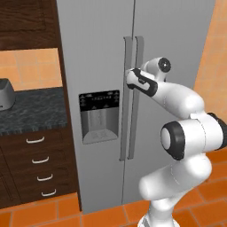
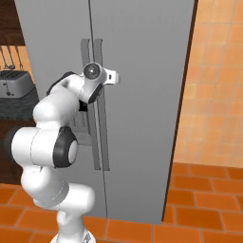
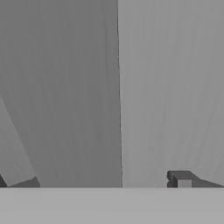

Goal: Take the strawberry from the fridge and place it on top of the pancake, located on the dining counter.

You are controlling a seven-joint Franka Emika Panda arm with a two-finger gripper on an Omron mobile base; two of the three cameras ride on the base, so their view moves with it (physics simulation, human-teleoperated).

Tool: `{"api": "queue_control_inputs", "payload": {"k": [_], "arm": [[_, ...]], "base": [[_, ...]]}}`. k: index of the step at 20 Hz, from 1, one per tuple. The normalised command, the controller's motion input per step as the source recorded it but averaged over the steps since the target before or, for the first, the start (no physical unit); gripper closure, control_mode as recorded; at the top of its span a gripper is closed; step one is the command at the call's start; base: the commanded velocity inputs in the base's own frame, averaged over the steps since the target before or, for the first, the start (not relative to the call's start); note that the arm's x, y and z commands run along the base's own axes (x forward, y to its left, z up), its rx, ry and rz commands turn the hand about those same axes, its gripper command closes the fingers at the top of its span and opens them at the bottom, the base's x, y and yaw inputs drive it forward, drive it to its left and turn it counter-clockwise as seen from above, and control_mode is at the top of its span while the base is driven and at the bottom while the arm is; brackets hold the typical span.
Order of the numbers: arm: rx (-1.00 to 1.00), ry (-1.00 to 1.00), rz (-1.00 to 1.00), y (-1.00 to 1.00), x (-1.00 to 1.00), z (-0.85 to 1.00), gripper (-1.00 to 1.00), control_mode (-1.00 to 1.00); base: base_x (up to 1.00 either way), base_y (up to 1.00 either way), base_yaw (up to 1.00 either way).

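Left base view: faced the grey-silver fridge (image 1: 102, 48) head-on, both doors shut, seam running down the middle. Saw 2 long vertical handles (image 1: 133, 111) side by side at that seam, and the black dispenser panel (image 1: 99, 116) on the left door. Found the white arm (image 1: 186, 133) rising from the lower right, its hand reaching up to the upper part of the handles; could not tell from here whether anything touched. To the left of the fridge, noted a dark speckled counter (image 1: 35, 111) with a grey toaster (image 1: 4, 95) on it, and 4 dark wooden drawers (image 1: 40, 164) below. Orange floor tiles (image 1: 44, 215) ran underneath.

Right base view: same closed fridge, hand again level with the upper handles, orange tiled wall (image 2: 213, 85) to the right.

Hand view: looked close and straight at the flat grey door fronts, seam just right of centre. Gripper (image 3: 100, 180) stood wide, 2 dark fingertips (image 3: 179, 179) far apart at the bottom edge, nothing held between them.
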Motion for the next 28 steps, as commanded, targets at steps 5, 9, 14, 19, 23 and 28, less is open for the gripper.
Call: {"api": "queue_control_inputs", "payload": {"k": [5, 9, 14, 19, 23, 28], "arm": [[0.0, 0.0, 0.01, 0.0, 0.24, 0.0, 1.0, -1.0], [0.0, 0.02, -0.03, -0.01, -0.13, 0.0, 1.0, -1.0], [0.0, 0.09, -0.07, -0.35, -0.64, 0.0, 1.0, -1.0], [0.0, 0.06, -0.03, -0.64, -0.97, 0.0, 1.0, -1.0], [0.0, 0.05, -0.01, -0.76, -1.0, 0.0, 1.0, -1.0], [0.0, 0.07, 0.0, -0.91, -0.93, 0.0, 1.0, -1.0]], "base": [[0.0, 0.0, 0.0], [0.0, 0.0, 0.0], [0.0, 0.0, 0.0], [0.0, 0.0, 0.0], [0.0, 0.0, 0.0], [0.0, 0.0, 0.0]]}}
